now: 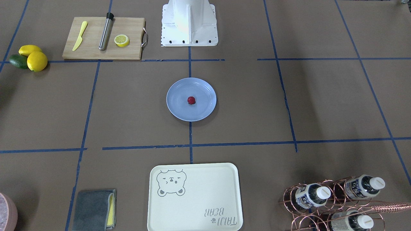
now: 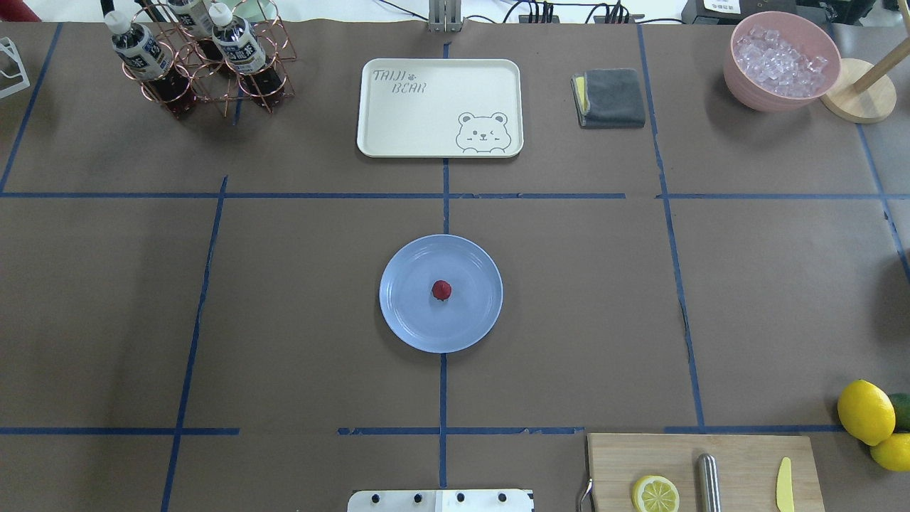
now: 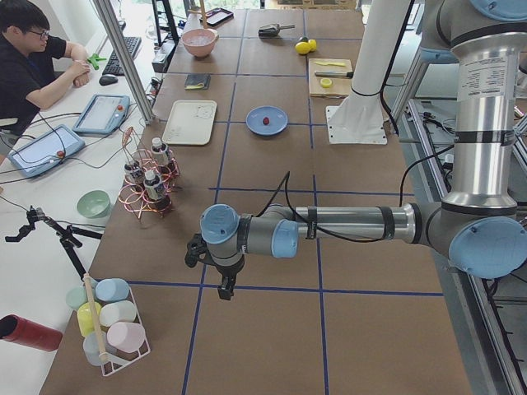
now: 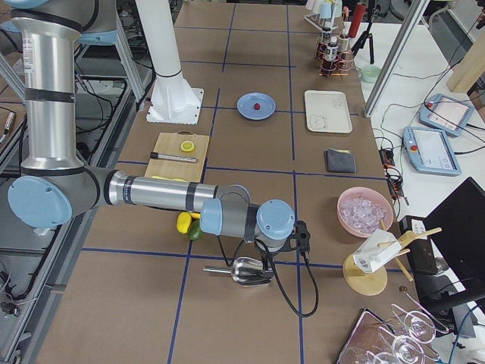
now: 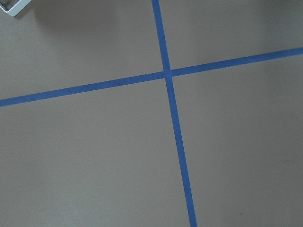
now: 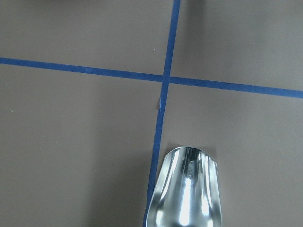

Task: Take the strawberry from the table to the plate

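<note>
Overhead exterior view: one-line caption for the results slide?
The strawberry sits at the centre of the blue plate on the tape-gridded table.

The brown tabletop point(image 2: 298, 306) is gridded with blue tape point(image 2: 443, 398). At its middle sits a plate point(image 2: 409, 313). Along the far edge lie a wire rack point(image 1: 390, 207) at the robot's left, then a tray point(image 2: 426, 121), a folded cloth point(image 2: 611, 98) and a pink bowl point(image 2: 753, 92). Near the robot's right are a board point(image 2: 743, 469) and lemons point(image 2: 865, 411) beside it. A steel scoop point(image 4: 246, 271) lies further right.
</note>
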Controlling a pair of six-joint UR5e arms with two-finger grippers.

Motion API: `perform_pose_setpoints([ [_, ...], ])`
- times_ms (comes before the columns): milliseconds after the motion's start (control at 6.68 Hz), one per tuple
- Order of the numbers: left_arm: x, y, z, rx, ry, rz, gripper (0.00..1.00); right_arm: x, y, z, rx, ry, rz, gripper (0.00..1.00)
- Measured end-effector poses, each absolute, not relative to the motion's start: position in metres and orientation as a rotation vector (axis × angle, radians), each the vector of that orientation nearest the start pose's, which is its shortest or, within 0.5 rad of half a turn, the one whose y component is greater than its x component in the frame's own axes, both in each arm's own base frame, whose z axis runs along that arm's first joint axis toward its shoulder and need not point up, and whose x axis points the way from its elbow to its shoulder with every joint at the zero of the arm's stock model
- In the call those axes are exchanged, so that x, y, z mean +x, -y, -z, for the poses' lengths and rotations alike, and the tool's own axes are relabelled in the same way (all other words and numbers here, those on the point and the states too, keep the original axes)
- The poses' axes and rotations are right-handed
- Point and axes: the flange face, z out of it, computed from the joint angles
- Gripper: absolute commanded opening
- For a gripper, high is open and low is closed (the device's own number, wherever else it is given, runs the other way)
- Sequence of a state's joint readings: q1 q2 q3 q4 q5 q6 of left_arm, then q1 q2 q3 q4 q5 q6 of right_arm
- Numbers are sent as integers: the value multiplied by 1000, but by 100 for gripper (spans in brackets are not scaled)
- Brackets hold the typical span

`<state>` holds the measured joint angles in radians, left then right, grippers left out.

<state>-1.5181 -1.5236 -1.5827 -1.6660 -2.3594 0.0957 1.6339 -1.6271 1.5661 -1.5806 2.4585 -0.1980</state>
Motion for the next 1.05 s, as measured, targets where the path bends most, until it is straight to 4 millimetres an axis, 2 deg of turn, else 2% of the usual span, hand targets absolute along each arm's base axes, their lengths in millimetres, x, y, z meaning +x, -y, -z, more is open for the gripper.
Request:
perform_pose_setpoints([
  [299, -43, 478, -662, 75, -787, -150, 100, 89, 449, -680, 55, 882, 90, 100],
  [1047, -69, 479, -639, 91, -777, -104, 100, 90, 450, -677, 56, 879, 78, 100],
])
